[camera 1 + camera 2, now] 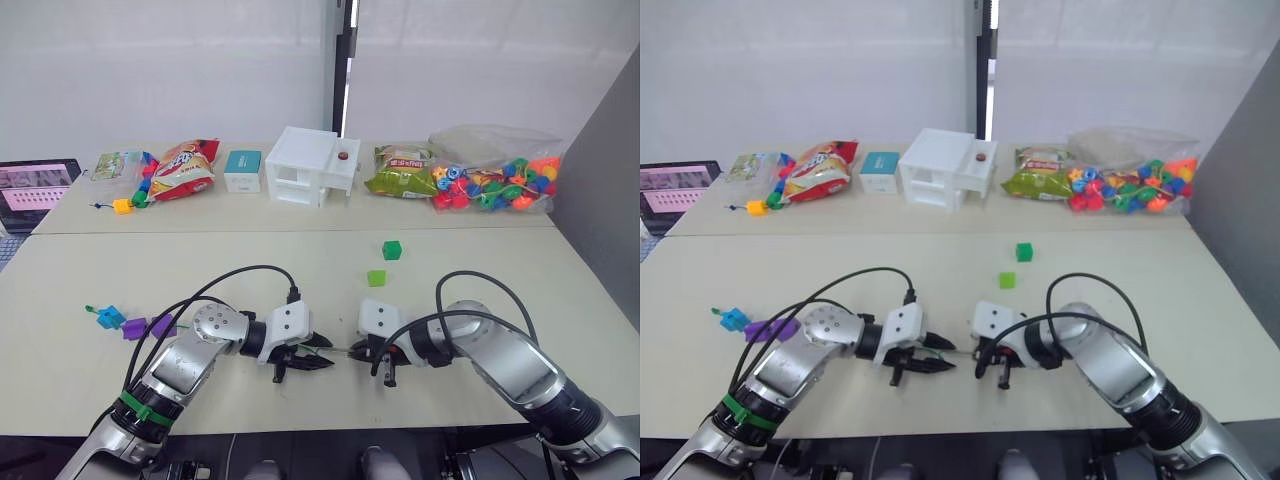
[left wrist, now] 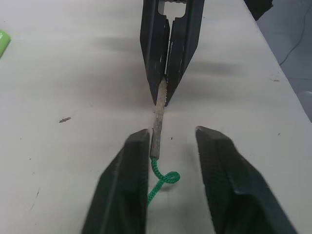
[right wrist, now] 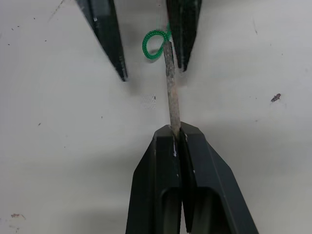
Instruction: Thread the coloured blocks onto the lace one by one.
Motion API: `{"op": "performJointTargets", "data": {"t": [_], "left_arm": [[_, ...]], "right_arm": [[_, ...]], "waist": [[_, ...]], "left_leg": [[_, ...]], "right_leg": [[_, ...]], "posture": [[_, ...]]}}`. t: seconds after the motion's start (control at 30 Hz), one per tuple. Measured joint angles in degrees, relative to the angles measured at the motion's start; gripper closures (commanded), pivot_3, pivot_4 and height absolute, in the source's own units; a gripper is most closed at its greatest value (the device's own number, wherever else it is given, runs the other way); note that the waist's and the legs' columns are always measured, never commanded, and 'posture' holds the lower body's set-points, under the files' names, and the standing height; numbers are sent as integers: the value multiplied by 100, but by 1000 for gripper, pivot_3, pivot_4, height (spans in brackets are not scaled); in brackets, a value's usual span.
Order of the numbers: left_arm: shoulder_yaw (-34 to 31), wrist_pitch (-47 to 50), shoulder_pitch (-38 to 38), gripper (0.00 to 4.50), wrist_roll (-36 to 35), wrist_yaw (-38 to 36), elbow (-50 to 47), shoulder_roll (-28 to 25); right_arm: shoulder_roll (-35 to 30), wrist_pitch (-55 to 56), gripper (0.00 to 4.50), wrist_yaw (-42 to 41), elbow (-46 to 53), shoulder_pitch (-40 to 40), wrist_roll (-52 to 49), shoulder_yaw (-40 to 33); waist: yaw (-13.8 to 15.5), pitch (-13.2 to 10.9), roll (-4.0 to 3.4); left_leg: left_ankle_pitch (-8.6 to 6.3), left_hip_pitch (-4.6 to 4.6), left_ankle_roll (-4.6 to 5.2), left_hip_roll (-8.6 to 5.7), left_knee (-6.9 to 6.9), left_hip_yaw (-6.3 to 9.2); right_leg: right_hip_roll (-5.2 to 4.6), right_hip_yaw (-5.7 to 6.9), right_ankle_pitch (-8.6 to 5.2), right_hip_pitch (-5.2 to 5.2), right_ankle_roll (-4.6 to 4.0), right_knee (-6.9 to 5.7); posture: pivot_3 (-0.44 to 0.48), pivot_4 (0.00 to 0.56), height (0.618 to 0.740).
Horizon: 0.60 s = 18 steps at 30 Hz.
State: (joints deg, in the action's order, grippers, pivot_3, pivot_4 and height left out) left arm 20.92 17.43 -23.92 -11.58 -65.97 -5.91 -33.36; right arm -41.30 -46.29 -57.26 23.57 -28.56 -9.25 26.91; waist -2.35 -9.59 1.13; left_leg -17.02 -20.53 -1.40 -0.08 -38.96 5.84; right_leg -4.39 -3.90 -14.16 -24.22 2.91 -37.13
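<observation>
"Lace (image 2: 157, 127) was where?"

"Low over the table (image 1: 300, 270), between the two grippers. The right gripper (image 3: 176, 130) had its fingers pressed tight together on the stiff pale tip. The green cord curled into a little loop just behind that tip."

"And the left gripper (image 2: 171, 136)?"

"Its fingers were apart. One finger sat right beside the stiff tip, maybe touching it. The other stood off to the side. So it was not pinching anything."

"Why hold the tip like that?"

"I think the stiff end is the part that goes through a hole. Holding it at the very end keeps it straight, like a needle. The open gripper was close, maybe ready to take the tip or let it go."

"Where were the blocks?"

"The blue block (image 1: 109, 318) and two purple blocks (image 1: 148, 327) sat in a row on the left side of the table, probably already on the cord, though I could not be sure. Two green blocks (image 1: 384, 263) lay loose farther back, well apart from both grippers."

"So what was left?"

"The two green ones, I think."
</observation>
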Motion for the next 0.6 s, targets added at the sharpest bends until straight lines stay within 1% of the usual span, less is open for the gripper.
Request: {"op": "performJointTargets", "data": {"t": [0.03, 0.07, 0.43, 0.5, 0.6], "left_arm": [[-9, 0, 0, 4215, 1, 8, 5, 4], [-29, 0, 0, 4486, 1, 17, 6, 10], [-47, 41, 0, 4486, 2, 21, 11, 85], [-47, 64, 3, 4486, 2, 13, 11, 78], [-95, 105, 17, 4500, -6, -2, 2, 28]], "right_arm": [[0, -4, 4500, -1, 2, 7, -3, 0], [0, -7, 4500, -2, 2, 10, -4, 0], [-90, 9, 4500, 8, 60, 46, 11, 10], [-45, 3, 4500, 116, 83, 125, 5, -22], [164, -71, 3553, 404, 133, 358, -48, -186]], "waist": [[0, 0, 0], [0, 0, 0], [1, 0, 0], [0, 0, 0], [-1, 0, 0]], "left_leg": [[0, 0, 0, 0, 0, 1], [0, 0, 0, 0, 0, 0], [0, 0, 0, 0, 0, 0], [0, 0, 0, 0, 0, 1], [0, 0, 0, 0, 0, 1]], "right_leg": [[0, 0, 0, 0, 0, 0], [0, 0, 0, 0, 0, -1], [0, 0, 0, 0, 0, 0], [1, 0, 0, 0, 0, 0], [0, 0, 0, 0, 0, -1]], "posture": [[0, 150, 740], [0, 150, 740], [0, 150, 740], [0, 150, 740], [0, 150, 740]]}}
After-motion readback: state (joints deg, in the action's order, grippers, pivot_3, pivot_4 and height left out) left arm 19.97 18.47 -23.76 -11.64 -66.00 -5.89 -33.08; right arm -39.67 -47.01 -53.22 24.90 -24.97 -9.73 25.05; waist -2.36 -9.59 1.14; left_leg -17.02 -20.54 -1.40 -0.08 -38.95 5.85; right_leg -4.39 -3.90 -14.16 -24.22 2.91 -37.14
